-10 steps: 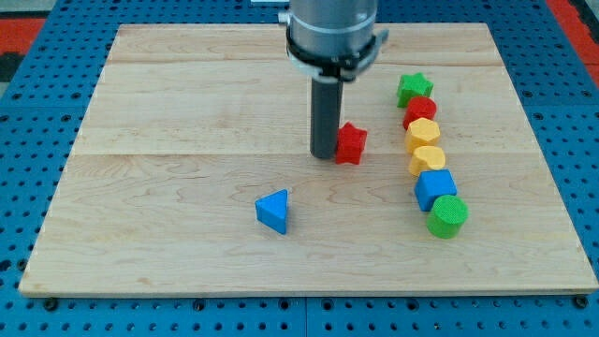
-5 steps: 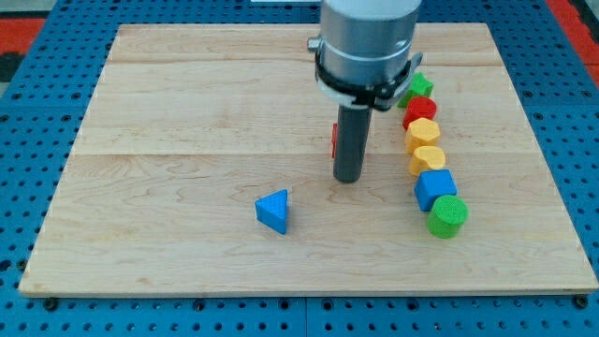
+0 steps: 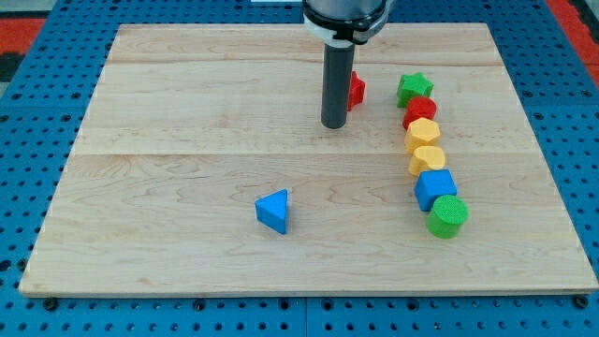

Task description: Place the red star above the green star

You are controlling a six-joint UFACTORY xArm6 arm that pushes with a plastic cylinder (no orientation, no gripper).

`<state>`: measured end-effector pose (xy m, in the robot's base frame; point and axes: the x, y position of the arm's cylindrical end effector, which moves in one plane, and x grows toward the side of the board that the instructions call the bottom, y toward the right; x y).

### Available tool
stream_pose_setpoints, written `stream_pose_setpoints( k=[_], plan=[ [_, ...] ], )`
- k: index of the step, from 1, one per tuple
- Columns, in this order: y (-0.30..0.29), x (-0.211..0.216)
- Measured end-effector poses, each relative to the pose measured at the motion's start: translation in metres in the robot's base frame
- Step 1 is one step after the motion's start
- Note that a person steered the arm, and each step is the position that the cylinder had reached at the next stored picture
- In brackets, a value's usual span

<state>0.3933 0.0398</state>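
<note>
The red star (image 3: 357, 90) sits near the counter's (image 3: 187, 112) top edge, right of centre, partly hidden behind the rod. The green star (image 3: 414, 88) lies to its right, apart, level with it. My tip (image 3: 334, 125) rests just below-left of the red star. My end effector shows.

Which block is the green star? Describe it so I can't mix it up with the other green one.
Find the column of blocks down the wooden board's right side. The green star tops it, touching the red block below. The other green block, a cylinder, ends the column.
</note>
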Motion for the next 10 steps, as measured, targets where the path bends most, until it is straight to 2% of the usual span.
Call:
stream_pose_setpoints(
  k=[1, 3, 5, 6, 8, 10],
  plan=[
    [0.006, -0.004],
    [0.023, -0.079],
    [-0.015, -0.101],
    [0.014, -0.103],
    [0.014, -0.125],
    [0.073, -0.117]
  ],
)
